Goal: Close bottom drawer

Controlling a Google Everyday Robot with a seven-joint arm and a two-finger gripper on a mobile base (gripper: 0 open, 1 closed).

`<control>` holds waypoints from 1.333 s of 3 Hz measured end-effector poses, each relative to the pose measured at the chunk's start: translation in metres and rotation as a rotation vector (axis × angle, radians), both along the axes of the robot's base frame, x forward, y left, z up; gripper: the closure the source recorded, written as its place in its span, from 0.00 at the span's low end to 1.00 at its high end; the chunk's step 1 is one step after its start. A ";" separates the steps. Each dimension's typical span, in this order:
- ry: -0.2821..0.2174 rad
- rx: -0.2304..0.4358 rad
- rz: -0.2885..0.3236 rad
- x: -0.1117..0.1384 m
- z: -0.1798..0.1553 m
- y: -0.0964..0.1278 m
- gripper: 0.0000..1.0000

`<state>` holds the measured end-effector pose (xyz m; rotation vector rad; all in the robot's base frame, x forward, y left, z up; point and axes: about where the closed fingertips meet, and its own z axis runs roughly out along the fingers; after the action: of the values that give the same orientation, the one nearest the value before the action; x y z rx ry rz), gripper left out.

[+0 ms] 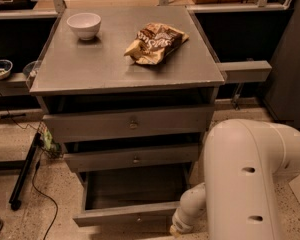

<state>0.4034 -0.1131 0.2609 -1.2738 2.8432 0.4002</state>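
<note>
Camera view: arm (250,184) bent down; end effector (177,228) by open bottom drawer (125,215) R corner; state can't tell.

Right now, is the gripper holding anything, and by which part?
Cannot tell: the gripper is barely in view, at the low end of the arm, which is beside the front of the open bottom drawer.

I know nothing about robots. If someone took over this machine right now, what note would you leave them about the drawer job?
Gripper: barely in view; I can see only the tips of the jaws. The arm reaches down beside the right front corner of the bottom drawer.
Bottom drawer: pulled out, looks empty inside.
Done: nothing that shows yet.
Left: push its front in until it sits closed.
On top: a bowl and a snack bag; leave them.
</note>
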 end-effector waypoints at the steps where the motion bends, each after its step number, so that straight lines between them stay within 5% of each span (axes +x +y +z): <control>1: -0.006 -0.008 -0.062 0.006 -0.018 -0.005 1.00; 3: -0.071 0.001 -0.171 0.034 -0.028 -0.007 1.00; 4: -0.071 0.001 -0.171 0.034 -0.028 -0.007 1.00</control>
<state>0.4375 -0.1199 0.2328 -1.0118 2.8612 0.3452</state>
